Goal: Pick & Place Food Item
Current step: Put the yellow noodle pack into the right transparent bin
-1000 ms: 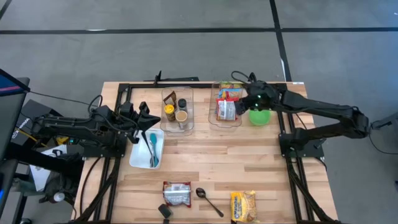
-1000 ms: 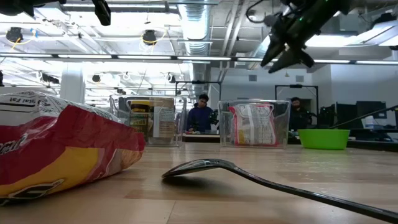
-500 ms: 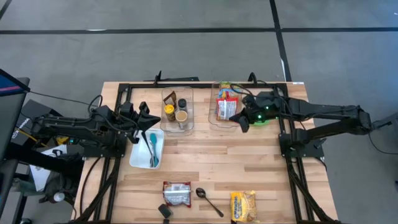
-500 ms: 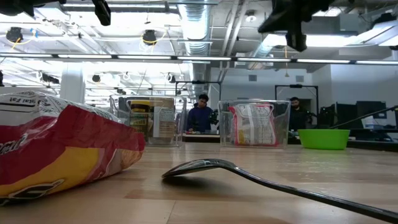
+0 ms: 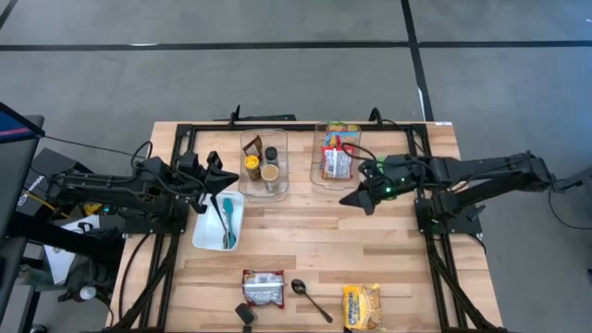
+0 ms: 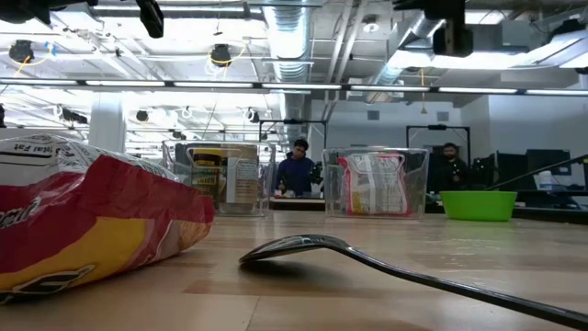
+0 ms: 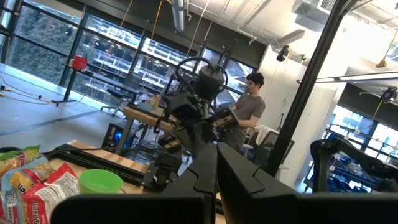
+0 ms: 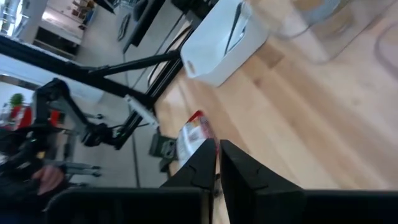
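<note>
My right gripper (image 5: 350,197) hangs shut and empty above bare wood, just on the near side of the clear bin of snack bags (image 5: 337,159). Its wrist view shows the shut fingers (image 8: 216,154) pointing toward a red-and-white snack bag (image 8: 194,132), which lies flat near the table's near edge (image 5: 264,287). A yellow snack bag (image 5: 362,305) lies flat to its right. My left gripper (image 5: 220,176) waits shut at the table's left, above the white tray (image 5: 208,231).
A clear bin with bottles and jars (image 5: 264,162) stands left of the snack bin. The white tray holds utensils. A spoon (image 5: 310,298) lies between the two near bags. A green bowl (image 6: 478,204) sits at the far right. People stand in the room behind.
My right gripper has drawn back from above the snack bin toward the table's near edge, swinging and tipping its fingers up toward the near left. Its fingers, apart a second ago, have shut on nothing. The snack bags in the bin have kept still.
</note>
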{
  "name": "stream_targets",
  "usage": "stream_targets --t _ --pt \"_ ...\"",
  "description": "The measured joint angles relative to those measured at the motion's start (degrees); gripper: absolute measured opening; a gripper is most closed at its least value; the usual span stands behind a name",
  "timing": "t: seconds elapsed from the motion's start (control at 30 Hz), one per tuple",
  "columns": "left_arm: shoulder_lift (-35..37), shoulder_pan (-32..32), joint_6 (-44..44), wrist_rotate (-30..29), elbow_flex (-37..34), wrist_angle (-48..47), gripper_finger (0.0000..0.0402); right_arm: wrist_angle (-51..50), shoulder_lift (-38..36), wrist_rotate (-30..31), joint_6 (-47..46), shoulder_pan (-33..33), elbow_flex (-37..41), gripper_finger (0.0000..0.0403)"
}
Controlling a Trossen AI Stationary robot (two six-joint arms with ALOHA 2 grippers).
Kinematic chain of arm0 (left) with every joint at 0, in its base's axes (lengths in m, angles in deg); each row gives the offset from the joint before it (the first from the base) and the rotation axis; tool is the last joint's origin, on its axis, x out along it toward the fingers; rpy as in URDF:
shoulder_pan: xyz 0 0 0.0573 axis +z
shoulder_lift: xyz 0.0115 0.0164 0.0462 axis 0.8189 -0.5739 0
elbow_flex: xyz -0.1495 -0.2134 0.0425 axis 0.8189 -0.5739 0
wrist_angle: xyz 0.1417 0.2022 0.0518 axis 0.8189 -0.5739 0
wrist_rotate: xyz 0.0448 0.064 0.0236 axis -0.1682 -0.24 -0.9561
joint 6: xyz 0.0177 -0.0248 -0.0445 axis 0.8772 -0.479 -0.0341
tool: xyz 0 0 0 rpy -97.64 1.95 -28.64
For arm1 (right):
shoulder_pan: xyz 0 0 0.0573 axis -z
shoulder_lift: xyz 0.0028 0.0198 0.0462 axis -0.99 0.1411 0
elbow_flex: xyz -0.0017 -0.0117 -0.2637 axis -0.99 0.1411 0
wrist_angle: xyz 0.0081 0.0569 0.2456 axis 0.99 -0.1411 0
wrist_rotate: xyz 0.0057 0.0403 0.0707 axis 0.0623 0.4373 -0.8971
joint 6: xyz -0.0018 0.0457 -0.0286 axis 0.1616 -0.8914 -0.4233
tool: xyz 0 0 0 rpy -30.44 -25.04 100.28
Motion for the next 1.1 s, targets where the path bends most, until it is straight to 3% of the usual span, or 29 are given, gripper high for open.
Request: stream_targets --t 0.5,1.1 --pt "0.02 0.0 0.0 0.0 0.0 -0.01 0.0004 0.02 0.02 0.48 -4.8 -8.57 0.0 0.0007" --pt "0.02 -0.02 0.0 0.0 0.0 0.02 0.0004 -0.23 0.04 2.62 -0.28 -8.07 0.0 0.0003"
